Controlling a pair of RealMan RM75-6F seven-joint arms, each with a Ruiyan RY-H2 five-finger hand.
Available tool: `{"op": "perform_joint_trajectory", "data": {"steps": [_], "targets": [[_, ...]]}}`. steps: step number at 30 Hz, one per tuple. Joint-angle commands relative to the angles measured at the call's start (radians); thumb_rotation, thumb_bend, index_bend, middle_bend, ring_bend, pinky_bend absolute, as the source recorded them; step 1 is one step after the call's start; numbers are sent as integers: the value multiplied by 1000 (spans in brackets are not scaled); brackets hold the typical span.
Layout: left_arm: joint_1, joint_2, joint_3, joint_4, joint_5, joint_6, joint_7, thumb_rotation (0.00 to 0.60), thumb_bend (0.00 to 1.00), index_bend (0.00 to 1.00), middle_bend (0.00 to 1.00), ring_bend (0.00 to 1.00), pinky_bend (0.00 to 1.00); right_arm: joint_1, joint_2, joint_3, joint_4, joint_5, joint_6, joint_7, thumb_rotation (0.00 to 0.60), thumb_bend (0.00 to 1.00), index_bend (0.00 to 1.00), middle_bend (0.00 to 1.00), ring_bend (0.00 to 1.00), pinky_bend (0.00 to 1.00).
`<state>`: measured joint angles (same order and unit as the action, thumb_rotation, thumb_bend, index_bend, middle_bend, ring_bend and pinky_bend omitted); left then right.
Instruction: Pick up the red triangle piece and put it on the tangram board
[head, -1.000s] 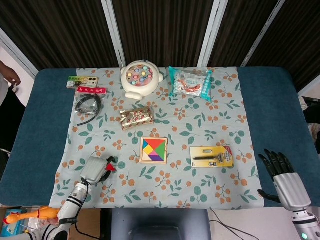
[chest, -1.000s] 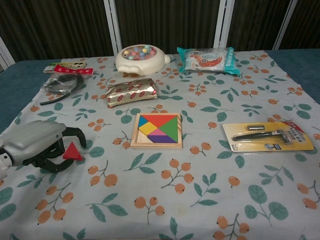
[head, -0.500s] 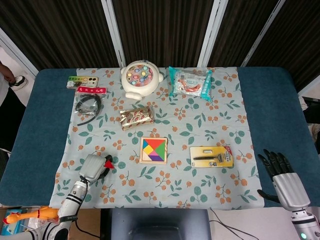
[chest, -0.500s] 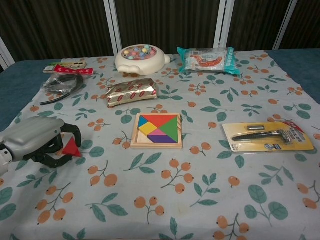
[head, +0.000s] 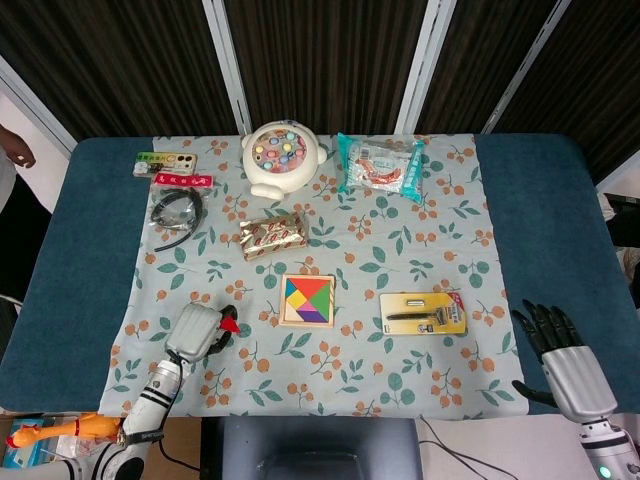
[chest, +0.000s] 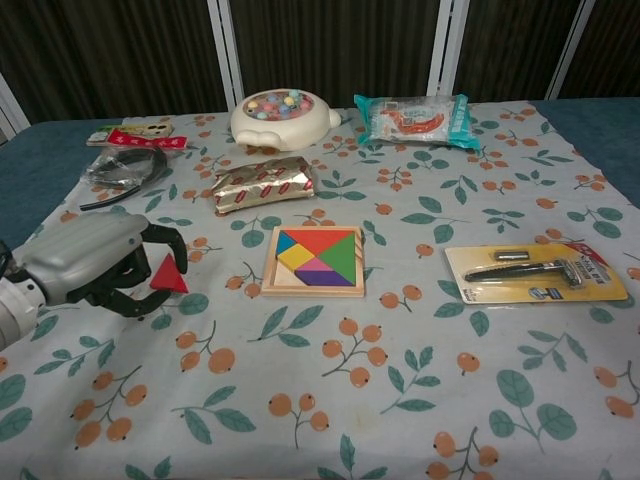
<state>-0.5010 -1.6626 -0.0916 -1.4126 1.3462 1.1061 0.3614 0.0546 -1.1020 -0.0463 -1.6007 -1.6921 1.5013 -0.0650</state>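
Note:
My left hand pinches the small red triangle piece between its dark fingertips, just above the cloth at the near left. The wooden tangram board, filled with coloured pieces, lies flat to the right of that hand, a short gap away. My right hand rests at the table's near right edge with its fingers spread and nothing in it; the chest view does not show it.
A packaged razor lies right of the board. A gold foil packet, a white fishing toy, a snack bag, a black cable and a red strip sit further back on the floral cloth.
My left hand has lifted slightly and moved right toward the board, carrying the red triangle with it. The right hand has stayed put.

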Motion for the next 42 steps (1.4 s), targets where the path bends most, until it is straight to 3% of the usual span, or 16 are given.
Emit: {"op": "perform_joint_trajectory", "data": {"steps": [1, 6, 15, 27, 42], "targets": [[-18, -25, -39, -75, -62, -2, 76, 600, 392, 610, 1000, 1000, 1000, 2, 3, -2, 1, -3, -1, 6, 600, 150, 0, 0, 0, 0], [-47, -83, -76, -142, -161, 0, 209, 600, 391, 610, 1000, 1000, 1000, 4, 11, -8, 4, -14, -1, 27, 600, 150, 0, 0, 0, 0], [-111, -198, -145, -155, -362, 29, 388, 600, 386, 610, 1000, 1000, 1000, 0, 30, -16, 18, -38, 26, 84, 600, 149, 0, 0, 0, 0], [-191, -306, -173, -90, -430, 63, 472, 600, 385, 614, 1000, 1000, 1000, -10, 51, -25, 38, -62, 65, 157, 600, 150, 0, 0, 0, 0], [-248, -384, -194, 40, -453, 70, 478, 600, 386, 619, 1000, 1000, 1000, -19, 60, -26, 55, -69, 91, 195, 600, 150, 0, 0, 0, 0]]}}
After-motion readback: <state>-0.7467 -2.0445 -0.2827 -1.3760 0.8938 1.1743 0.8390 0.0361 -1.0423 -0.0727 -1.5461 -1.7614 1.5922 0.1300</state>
